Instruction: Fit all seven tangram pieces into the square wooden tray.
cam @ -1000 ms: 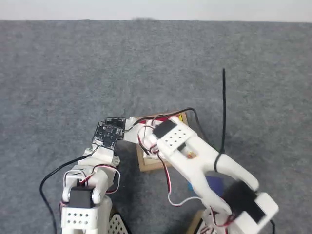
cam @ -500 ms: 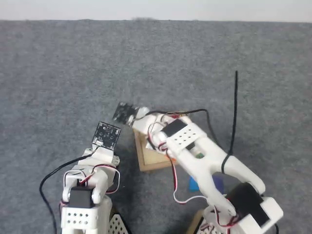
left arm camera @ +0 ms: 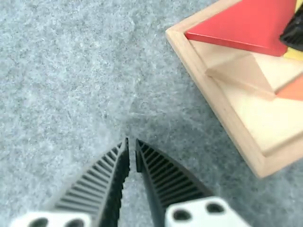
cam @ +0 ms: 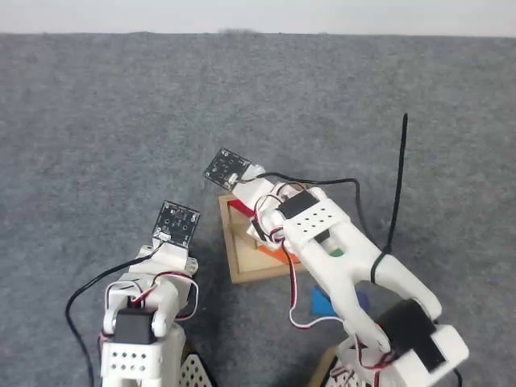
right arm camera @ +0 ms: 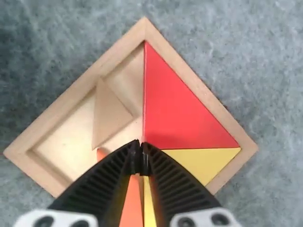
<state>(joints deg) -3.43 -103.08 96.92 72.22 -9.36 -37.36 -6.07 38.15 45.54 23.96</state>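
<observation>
Tray (right arm camera: 71, 98) lies straight under the right jaws, which are clenched tip to tip above its middle with nothing between them. Directly below those tips the pieces meet: red triangle (right arm camera: 180, 109) fills one corner, yellow triangle (right arm camera: 199, 161) sits along one of the red one's short sides, and an orange piece (left arm camera: 292, 89) runs back beneath the jaws. A small wood-coloured triangle (right arm camera: 109, 113) lies beside the red one, toward the bare part of the floor.

Count as seen is four pieces in and three to go, so the task looks a little past half done. Cannot tell whether all four sit flush. A blue piece (cam: 321, 301) lies on the counter (cam: 121, 121) outside the tray, under the right arm near its base. A darker patch beside it may be another piece, but this cannot be confirmed.

Room in the tray: the bare floor is the corner nearest the left arm. It is walled by the rim on two sides and by the wood-coloured triangle and the orange piece on the others. Anything dropped there likely needs its edges squared to that rim.

Left jaws are clenched and empty, low over the counter just beside the tray's outer edge and not touching it. Open counter is wide on the far side of the tray. The near side is crowded by both arms and a black cable (cam: 401, 177).
</observation>
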